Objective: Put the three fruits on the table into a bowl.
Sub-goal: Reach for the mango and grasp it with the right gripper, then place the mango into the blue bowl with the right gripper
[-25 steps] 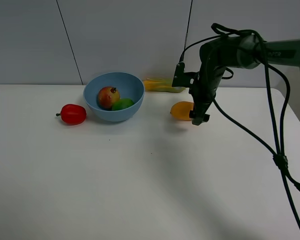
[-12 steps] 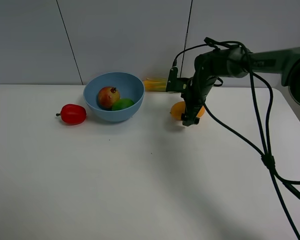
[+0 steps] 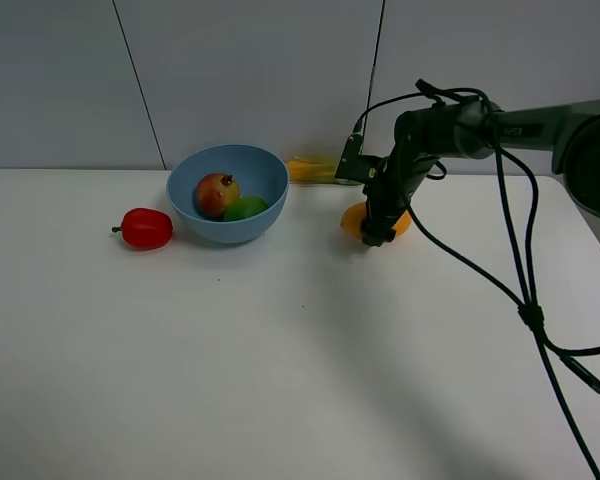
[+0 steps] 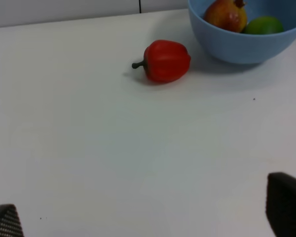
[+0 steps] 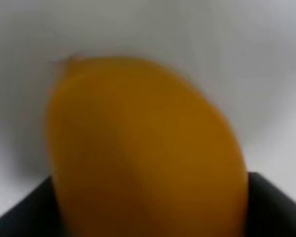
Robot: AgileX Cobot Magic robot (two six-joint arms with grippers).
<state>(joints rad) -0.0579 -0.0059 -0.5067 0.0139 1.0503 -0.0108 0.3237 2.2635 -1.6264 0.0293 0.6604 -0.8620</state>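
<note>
In the high view, the round light-blue glossy bowl (image 3: 185, 205) stands a little left of centre on the large white table (image 3: 280, 380). It holds the dark-red pomegranate (image 3: 216, 194) and the glossy green lime (image 3: 246, 208). The oval orange-yellow mango (image 3: 354, 220) lies on the table to its right, with bare surface between them. The right gripper (image 3: 377, 234) stands down over the mango. A long yellow corn cob (image 3: 312, 170) lies by the far edge, and a small red pepper (image 3: 146, 228) lies left of the bowl.

From the left wrist, the left gripper (image 4: 145, 217) is released, its fingertips (image 4: 286, 207) wide apart.

From the right wrist, the mango sits between two dark fingers (image 5: 19, 219); we cannot tell whether they press it.
</note>
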